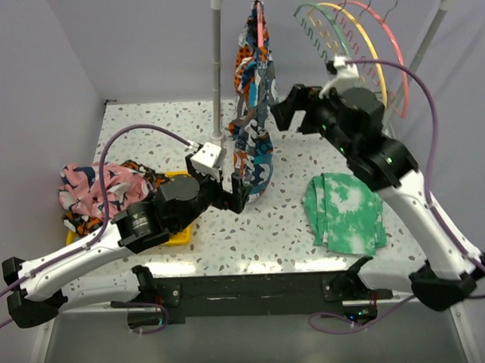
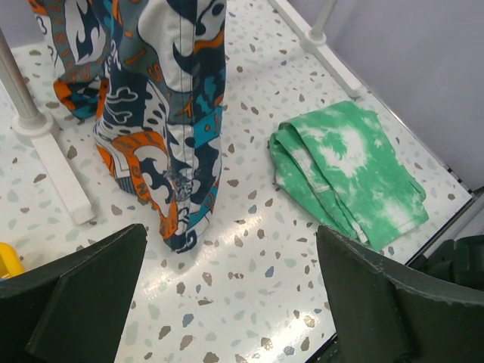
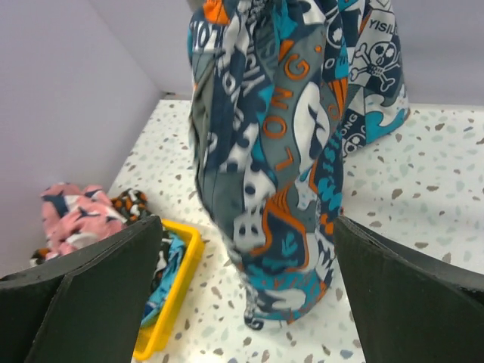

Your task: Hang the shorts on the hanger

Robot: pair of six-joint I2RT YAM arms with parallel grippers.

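The shorts point(image 1: 253, 141), in an orange, teal, navy and white print, hang from the pink hanger point(image 1: 259, 25) on the rail. Their lower end rests on the table. My left gripper point(image 1: 237, 199) is open beside the lower part of the shorts, well above the table; in its wrist view the shorts point(image 2: 166, 113) hang ahead and left of the open left gripper point(image 2: 231, 302). My right gripper point(image 1: 284, 108) is open just right of the shorts at mid height. Seen from the right wrist, the shorts point(image 3: 280, 151) hang in front of the open right gripper point(image 3: 246, 295), which touches nothing.
A green-and-white tie-dye cloth point(image 1: 345, 212) lies folded at the right front. A yellow bin point(image 1: 180, 231) and a pink-and-navy garment point(image 1: 83, 191) sit at the left. Green, yellow and pink-red hangers point(image 1: 357, 34) hang further right. The rack's pole point(image 1: 216, 71) stands just left of the shorts.
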